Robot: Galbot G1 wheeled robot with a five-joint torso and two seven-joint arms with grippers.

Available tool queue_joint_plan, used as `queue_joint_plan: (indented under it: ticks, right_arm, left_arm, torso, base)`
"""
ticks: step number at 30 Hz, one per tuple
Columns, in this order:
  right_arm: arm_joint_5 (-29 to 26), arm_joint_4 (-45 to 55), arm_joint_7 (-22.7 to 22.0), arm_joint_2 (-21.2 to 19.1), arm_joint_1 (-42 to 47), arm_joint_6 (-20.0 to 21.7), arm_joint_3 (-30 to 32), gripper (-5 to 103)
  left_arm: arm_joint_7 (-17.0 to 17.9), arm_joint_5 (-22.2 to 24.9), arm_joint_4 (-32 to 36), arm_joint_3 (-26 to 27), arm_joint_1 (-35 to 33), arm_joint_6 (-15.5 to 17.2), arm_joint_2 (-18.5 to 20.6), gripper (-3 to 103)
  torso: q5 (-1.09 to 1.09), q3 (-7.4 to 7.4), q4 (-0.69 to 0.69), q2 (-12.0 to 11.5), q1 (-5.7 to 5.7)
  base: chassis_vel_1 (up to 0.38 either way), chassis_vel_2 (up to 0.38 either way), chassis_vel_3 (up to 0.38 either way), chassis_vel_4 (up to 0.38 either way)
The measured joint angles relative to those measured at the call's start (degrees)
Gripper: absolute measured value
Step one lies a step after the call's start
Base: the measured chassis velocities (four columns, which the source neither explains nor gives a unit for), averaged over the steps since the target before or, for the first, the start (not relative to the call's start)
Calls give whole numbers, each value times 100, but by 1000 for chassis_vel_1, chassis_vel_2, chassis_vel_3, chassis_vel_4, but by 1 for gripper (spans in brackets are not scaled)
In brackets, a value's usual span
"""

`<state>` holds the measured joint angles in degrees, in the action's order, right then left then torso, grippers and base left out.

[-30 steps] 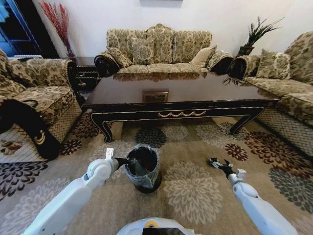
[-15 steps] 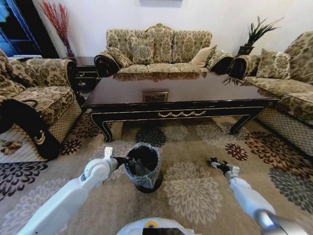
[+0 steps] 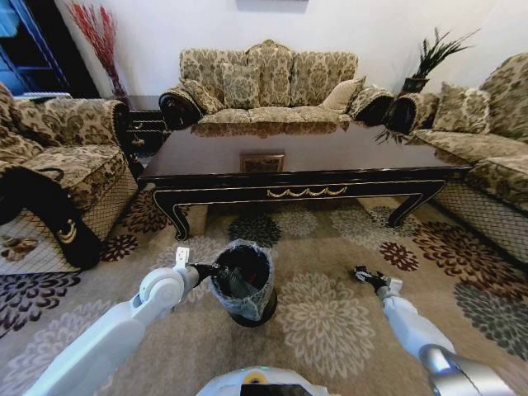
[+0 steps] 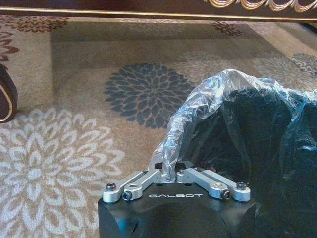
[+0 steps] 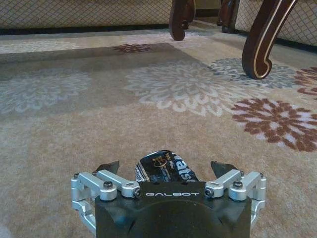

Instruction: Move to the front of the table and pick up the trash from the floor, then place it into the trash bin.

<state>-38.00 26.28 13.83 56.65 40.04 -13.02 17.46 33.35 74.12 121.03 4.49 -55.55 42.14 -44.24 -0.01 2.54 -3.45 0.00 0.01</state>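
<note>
The trash bin [image 3: 243, 280] stands on the flowered carpet [image 3: 330, 322] in front of the table [image 3: 301, 169], a little left of the gold ornament on its front edge. The left gripper [image 3: 216, 271] sits at the bin's left rim — in the left wrist view its fingers [image 4: 159, 159] are clenched on the clear liner bag [image 4: 208, 99], which bunches up between them while the black inside of the bin [image 4: 257, 144] opens just beyond.

To the right of the bin, well apart from it, the right gripper [image 3: 365, 275] is down near the carpet. In the right wrist view its fingers [image 5: 108, 167] are spread wide, and the trash [image 5: 166, 166] — a crumpled dark piece with white lettering — lies on the carpet between them, touching neither as far as I can see. A curved table leg [image 5: 262, 42] stands farther off behind it.
</note>
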Motion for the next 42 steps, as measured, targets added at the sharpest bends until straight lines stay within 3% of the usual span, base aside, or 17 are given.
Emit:
queue_joint_plan:
  ticks: [21,28,36,42]
  right_arm:
    - [88,136,3,29,143,-17,49,100]
    - [502,144,116,93,255,-193,26,100]
    - [518,409,232,190,362,-338,16,100]
    - [527,142,247,262,117,-312,-39,100]
  left_arm:
    - [23,16,122,67,-100,0,36,3]
    - [24,17,80,50,-87,0,25,3]
    - [25,15,52,54,-78,0,48,3]
    - [29,12,40,56,-82,0,54,3]
  torso:
    - [-1,0,2,0,0]
    - [2,0,-5,0,0]
    - [-1,0,7,0,0]
    - [1,0,-3,0,0]
  base:
    - [-40,-40,44,45]
    - [-137,-132,122,126]
    - [13,26,-1,-11]
    - [0,0,0,0]
